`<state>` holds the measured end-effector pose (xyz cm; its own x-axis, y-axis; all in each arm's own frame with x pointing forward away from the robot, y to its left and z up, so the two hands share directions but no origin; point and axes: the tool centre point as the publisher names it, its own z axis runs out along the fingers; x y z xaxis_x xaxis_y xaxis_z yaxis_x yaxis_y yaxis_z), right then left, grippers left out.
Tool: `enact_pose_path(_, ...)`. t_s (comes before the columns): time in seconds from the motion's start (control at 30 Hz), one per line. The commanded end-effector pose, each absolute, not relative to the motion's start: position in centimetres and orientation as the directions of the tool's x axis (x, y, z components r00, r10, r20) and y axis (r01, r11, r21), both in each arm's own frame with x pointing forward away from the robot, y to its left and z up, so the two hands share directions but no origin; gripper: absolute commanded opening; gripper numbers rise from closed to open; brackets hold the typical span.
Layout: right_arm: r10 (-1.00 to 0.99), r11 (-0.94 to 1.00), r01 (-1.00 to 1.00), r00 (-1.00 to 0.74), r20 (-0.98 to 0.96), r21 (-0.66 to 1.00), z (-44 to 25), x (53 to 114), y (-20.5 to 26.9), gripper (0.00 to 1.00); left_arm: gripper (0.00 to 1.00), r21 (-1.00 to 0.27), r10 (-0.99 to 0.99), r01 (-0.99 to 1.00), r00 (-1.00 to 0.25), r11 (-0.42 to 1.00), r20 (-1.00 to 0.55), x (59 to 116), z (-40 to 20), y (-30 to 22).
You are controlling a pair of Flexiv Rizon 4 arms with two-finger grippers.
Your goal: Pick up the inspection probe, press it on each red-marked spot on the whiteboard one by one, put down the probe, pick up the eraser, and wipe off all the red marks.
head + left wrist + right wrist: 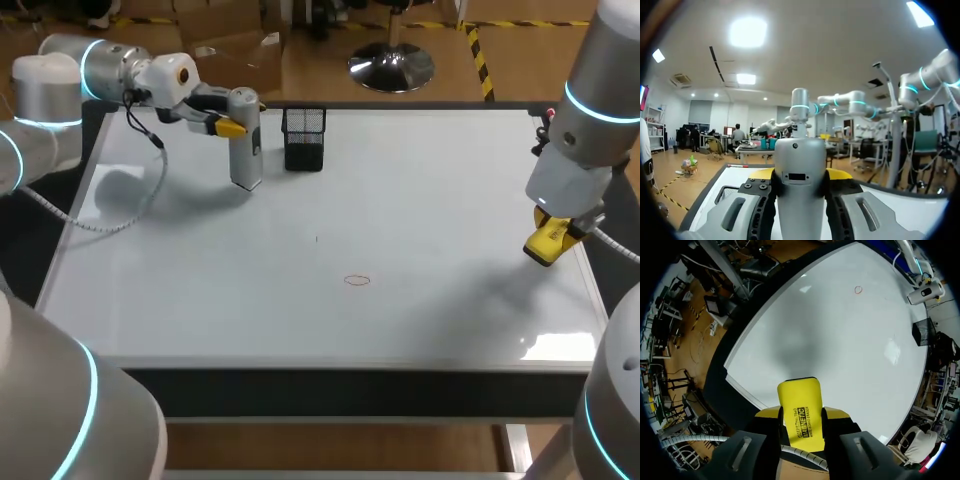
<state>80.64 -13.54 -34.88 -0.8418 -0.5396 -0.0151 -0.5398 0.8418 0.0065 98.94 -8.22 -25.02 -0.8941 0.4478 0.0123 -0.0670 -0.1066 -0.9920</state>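
Observation:
The grey inspection probe (245, 140) stands upright at the far left of the whiteboard (400, 200), with my left gripper (238, 124) shut on its upper part. In the left wrist view the probe (800, 165) fills the gap between the yellow-tipped fingers (839, 174). I cannot tell whether its lower end touches the board. My right gripper (549, 238) hangs over the board's right edge, shut on the yellow eraser (546, 243), which sticks out ahead of the fingers as a yellow block (799, 410). One red ring mark (357, 280) lies near the board's middle front, and the same red ring mark (858, 289) shows far ahead of the eraser.
A black mesh pen holder (303, 138) stands just right of the probe, at the board's far edge. A tiny dark speck (317, 238) sits above the red ring. A cable (150, 190) hangs from my left arm over the board's left part.

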Motion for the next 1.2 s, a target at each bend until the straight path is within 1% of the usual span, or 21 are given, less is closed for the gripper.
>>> enact_pose_path(0.03,-0.541,0.841,-0.541,-0.841,-0.013,0.004,-34.9,80.7,-13.6,0.0,0.0,-0.991,0.616,-0.074,-0.788,-0.114,-0.012,99.6,-25.5,-7.7)
enact_pose_path(0.93,-0.541,0.841,-0.541,-0.841,-0.013,0.004,-34.9,80.7,-13.6,0.0,0.0,-0.99,0.628,-0.069,-0.778,-0.121,-0.022,99.6,-25.4,-7.5)
enact_pose_path(1.2,-0.667,0.744,-0.668,-0.744,0.042,-0.015,-34.7,79.6,-7.0,0.0,0.0,-0.99,0.628,-0.069,-0.778,-0.121,-0.022,99.6,-25.4,-7.5)
